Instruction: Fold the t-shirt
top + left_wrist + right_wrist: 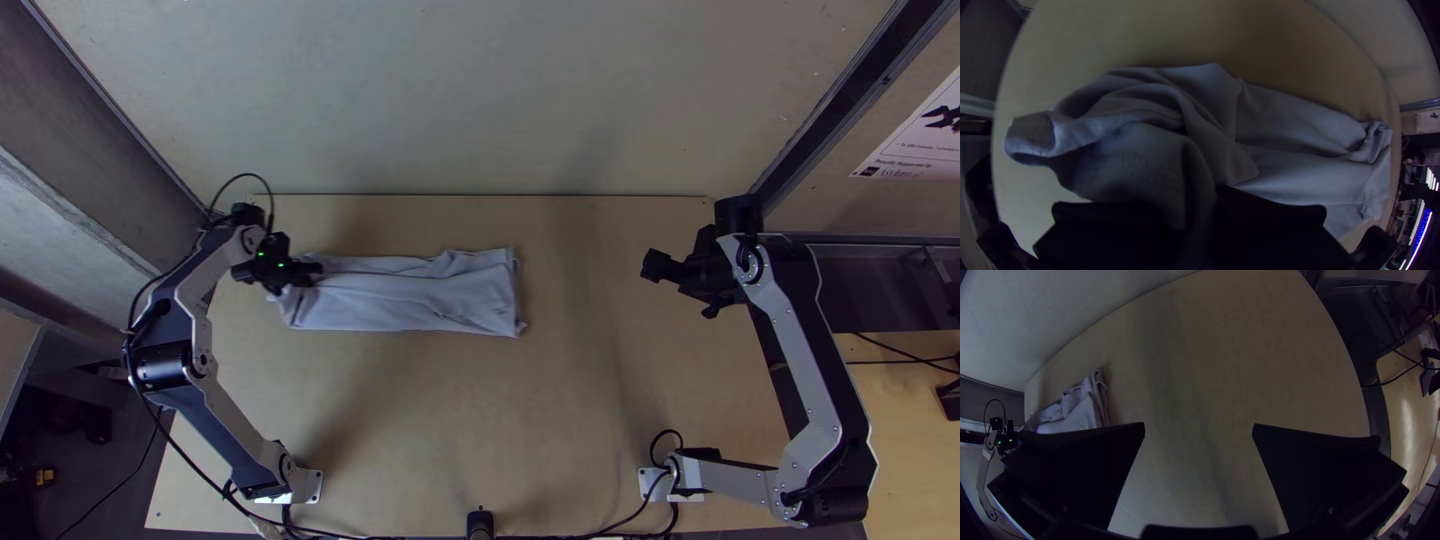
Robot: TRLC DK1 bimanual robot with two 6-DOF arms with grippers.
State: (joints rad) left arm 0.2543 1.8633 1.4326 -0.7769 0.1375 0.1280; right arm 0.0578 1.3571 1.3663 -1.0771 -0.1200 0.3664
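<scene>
Here's the t-shirt [420,298], lying in a long, rumpled strip on the bench [480,420], left end effector [314,271] grasping cloth at its left end, right end effector [680,289] released, fingers wide apart, well clear of it.

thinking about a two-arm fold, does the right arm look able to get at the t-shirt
Probably yes: the right end effector is open, and only tabletop separates it from the near end of the t-shirt.
</scene>
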